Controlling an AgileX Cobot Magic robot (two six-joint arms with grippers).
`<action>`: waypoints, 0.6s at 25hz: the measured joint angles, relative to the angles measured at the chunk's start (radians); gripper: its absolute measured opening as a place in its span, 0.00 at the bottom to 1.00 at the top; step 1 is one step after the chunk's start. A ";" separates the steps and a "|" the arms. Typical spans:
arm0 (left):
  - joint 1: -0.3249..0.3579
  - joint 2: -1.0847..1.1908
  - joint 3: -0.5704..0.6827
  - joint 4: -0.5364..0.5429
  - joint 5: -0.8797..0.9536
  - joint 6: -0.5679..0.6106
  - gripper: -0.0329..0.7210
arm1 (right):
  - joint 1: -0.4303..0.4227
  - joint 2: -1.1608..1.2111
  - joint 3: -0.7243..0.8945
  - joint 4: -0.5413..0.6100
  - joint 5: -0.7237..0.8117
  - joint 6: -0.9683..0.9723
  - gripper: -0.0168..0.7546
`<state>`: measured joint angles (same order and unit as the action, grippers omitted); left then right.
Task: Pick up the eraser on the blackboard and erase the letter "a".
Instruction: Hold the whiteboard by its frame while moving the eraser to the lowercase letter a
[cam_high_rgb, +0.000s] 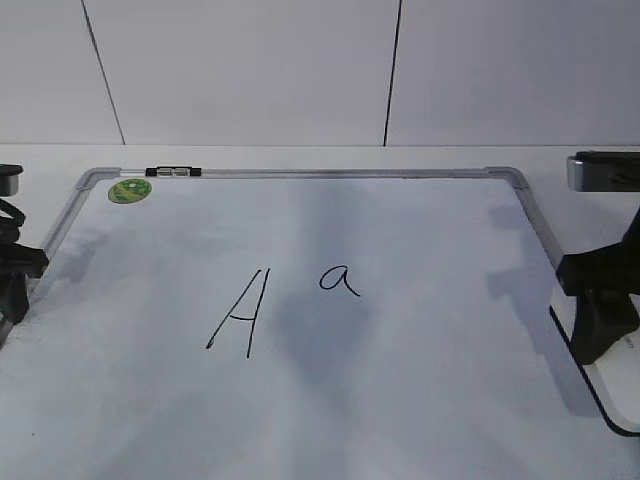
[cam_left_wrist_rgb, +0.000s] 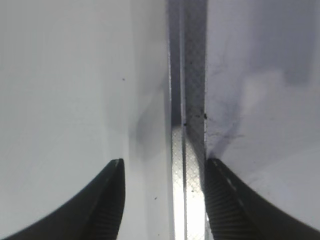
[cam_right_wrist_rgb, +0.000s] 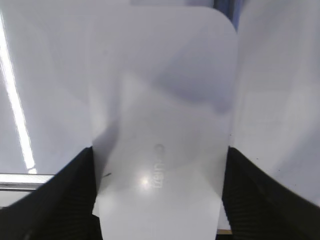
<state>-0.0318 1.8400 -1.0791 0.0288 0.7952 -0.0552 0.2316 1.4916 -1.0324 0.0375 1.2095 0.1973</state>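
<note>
- Eraser: white glossy block at the right edge of the blackboard, held between the fingers of the right claw; the exterior view shows only its dark-edged end by that claw.
- Right claw: jaws flank the eraser's long sides and hold it off the board.
- Left claw: open, empty, straddling the blackboard's left frame rail.
- Letter "a": near blackboard centre, just right of the capital "A".
- Step in hand: bringing the left claw to grip the frame rail. Judgement: bring the eraser to the small letter, then wipe only the small letter, clear of the capital.
- Surface: white board, grey frame, green sticker at the far-left corner; pale bench beneath; white panelled wall behind.
</note>
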 joint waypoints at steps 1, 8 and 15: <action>0.000 0.000 0.000 0.000 0.000 0.000 0.55 | 0.000 0.000 0.000 0.000 0.000 0.000 0.75; 0.000 0.000 -0.044 0.008 0.030 0.000 0.55 | 0.000 0.000 0.000 0.000 0.001 -0.002 0.75; 0.000 0.000 -0.078 0.015 0.048 0.000 0.55 | 0.000 0.000 0.000 0.000 0.002 -0.004 0.75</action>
<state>-0.0318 1.8400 -1.1572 0.0438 0.8430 -0.0552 0.2316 1.4916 -1.0324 0.0375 1.2117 0.1936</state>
